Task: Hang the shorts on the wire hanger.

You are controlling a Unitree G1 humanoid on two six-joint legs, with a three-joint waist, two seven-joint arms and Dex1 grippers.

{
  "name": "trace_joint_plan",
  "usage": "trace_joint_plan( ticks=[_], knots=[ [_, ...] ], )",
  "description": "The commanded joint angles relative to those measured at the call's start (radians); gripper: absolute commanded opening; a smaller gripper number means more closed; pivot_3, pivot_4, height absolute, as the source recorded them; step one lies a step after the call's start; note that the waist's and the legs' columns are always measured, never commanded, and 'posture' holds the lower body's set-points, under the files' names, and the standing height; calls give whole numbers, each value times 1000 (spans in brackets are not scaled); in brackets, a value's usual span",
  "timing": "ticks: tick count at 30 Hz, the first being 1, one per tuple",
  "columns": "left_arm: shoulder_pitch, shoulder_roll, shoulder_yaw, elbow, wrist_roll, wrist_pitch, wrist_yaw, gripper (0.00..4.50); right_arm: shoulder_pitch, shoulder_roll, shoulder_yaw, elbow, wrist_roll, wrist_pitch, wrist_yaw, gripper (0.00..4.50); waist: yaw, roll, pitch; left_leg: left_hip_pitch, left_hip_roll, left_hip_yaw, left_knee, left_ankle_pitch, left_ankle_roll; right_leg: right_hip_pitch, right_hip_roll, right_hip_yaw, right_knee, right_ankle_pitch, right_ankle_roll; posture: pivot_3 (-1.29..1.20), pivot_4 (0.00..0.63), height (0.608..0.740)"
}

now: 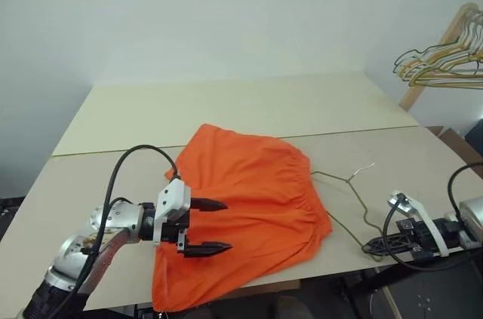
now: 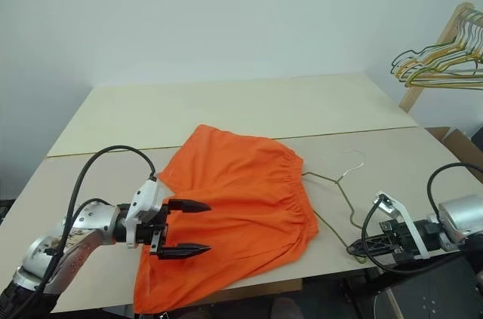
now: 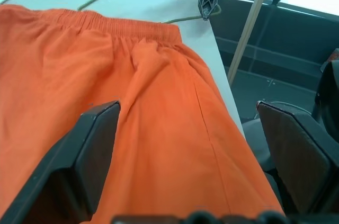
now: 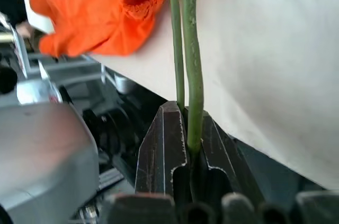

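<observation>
**My table and what lies on it**

I am looking down on a pale beige table made of two tops, a seam running across between them. The orange shorts lie flat on the nearer top, and I place everything else by them. Their gathered waistband faces my right; their lower hem spills over the table's near edge. Just beside the waistband, on my right, lies the thin wire hanger, one end of it tucked at the waistband, its hook pointing away from the shorts. The hanger's near corner reaches the table's front edge, where my right gripper is clamped on the wire.
</observation>
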Motion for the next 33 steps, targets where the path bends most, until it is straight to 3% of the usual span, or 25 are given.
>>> trace_joint_plan(
  ticks=[1,10,16,24,27,33],
  knots=[
    [8,9,18,-42,8,-17,17,4483,-92,20,75,68,-5,-49,64,0,2,0,0,0,0,0,0,0,0,0,0,0,0,0,0,-13,0,740],
    [35,6,22,-64,7,-17,44,4483,-273,139,178,269,-16,-76,64,0,14,1,0,0,0,-1,0,1,-2,0,0,-1,1,0,0,17,0,740],
    [39,5,23,-64,5,-21,48,4483,-338,212,155,401,-14,-80,64,0,21,2,0,-1,0,-1,0,1,-2,0,-1,-2,1,0,-1,26,0,740],
    [46,8,20,-68,9,-26,46,4483,-300,99,242,225,185,-136,64,0,36,7,0,-7,0,-3,0,1,-2,-6,-3,-4,2,0,-1,30,0,740],
    [39,4,5,-61,20,-31,45,4483,-347,175,248,337,132,-144,64,0,31,6,-1,-15,-1,-2,2,2,-3,-15,-2,-5,3,2,-2,30,0,740],
    [17,-8,-18,-43,32,-37,38,4483,-438,370,172,630,-69,-238,38,0,26,8,-1,-14,0,-1,2,3,-5,-14,1,-4,3,3,-2,20,0,740]
  ],
)
